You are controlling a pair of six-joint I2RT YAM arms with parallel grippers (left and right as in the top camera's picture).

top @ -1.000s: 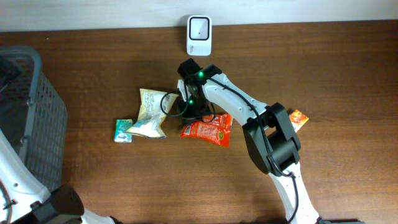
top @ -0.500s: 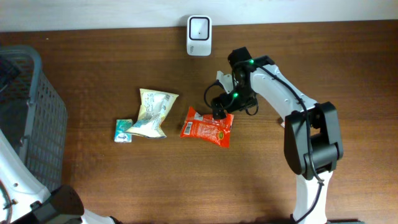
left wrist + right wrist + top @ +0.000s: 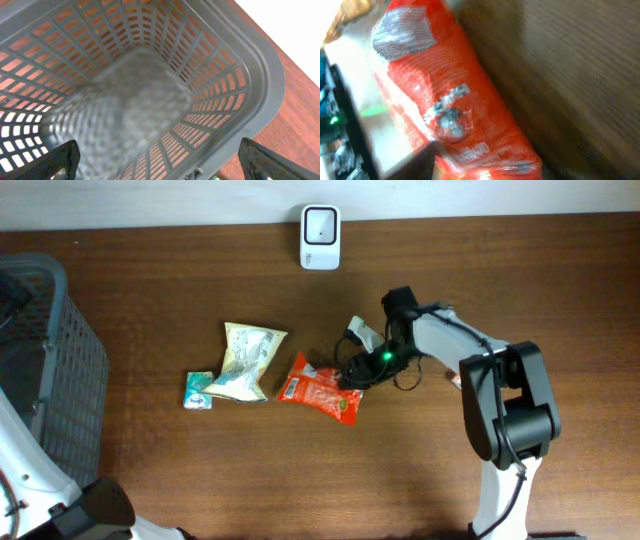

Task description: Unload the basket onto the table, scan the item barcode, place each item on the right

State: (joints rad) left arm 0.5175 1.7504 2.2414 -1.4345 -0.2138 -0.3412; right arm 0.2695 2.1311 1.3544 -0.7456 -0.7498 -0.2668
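the red snack packet (image 3: 318,389) lies flat on the wooden table (image 3: 250,480), near the middle, just right of a cream and green packet (image 3: 246,360). a small teal packet (image 3: 198,390) sits further left. seen from overhead, the red packet's long axis runs across the table from left to right. it is tilted a little, so its left end points toward the cream and green packet and its right end dips toward the near edge. the white scanner (image 3: 320,225) stands at the far edge of the table, well apart from the packet, and neither end of the packet points at it.

the right gripper (image 3: 350,372) is low over the packet's upper right edge, touching it or just beside it. the pictures do not show whether its jaws have closed on the packet or stand apart, so its state cannot be told. the right wrist view is smeared. there the packet fills the frame on a diagonal from upper left to lower right, with a pale patch near its upper end too blurred to read. a dark shape that may be one of the fingers (image 3: 407,165) overlaps the packet's lower left edge.

the left gripper (image 3: 157,145) hangs over the grey slatted basket (image 3: 45,350) at the left side of the table. its jaws are spread wide and grip nothing.
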